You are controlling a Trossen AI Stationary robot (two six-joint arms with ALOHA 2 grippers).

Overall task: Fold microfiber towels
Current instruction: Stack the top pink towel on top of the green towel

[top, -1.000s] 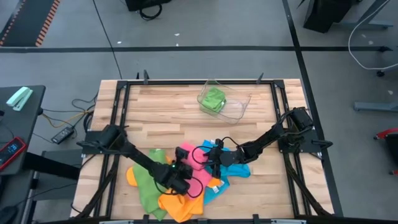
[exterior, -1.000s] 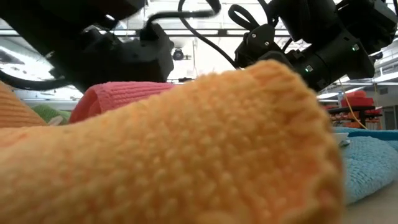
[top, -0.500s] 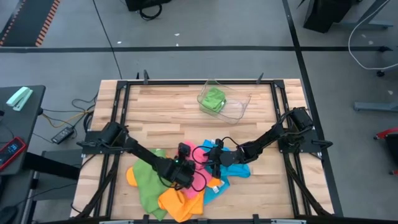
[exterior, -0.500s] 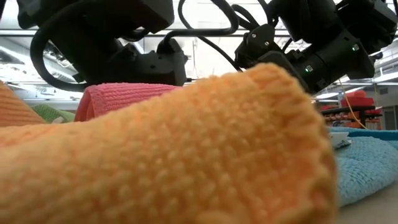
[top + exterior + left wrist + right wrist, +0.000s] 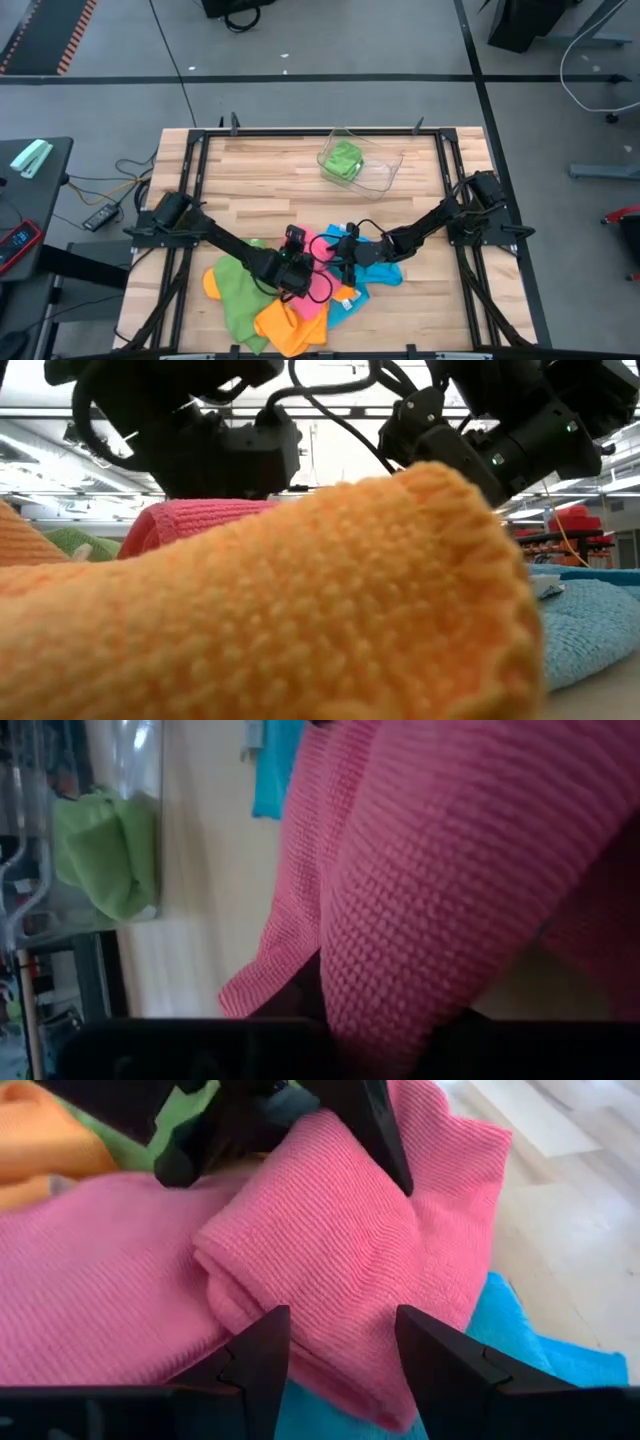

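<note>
Near the worktop's middle the left gripper (image 5: 293, 272) is clenched on the pink microfiber towel (image 5: 322, 268), so lift slowly, while the right gripper (image 5: 335, 1350), fingers spread just beyond, steadies the fold.

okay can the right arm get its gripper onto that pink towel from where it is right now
Probably yes. The right gripper sits open right at the pink towel, a raised fold between its fingers. The left gripper is shut on the same towel just beyond, so room is tight.
</note>
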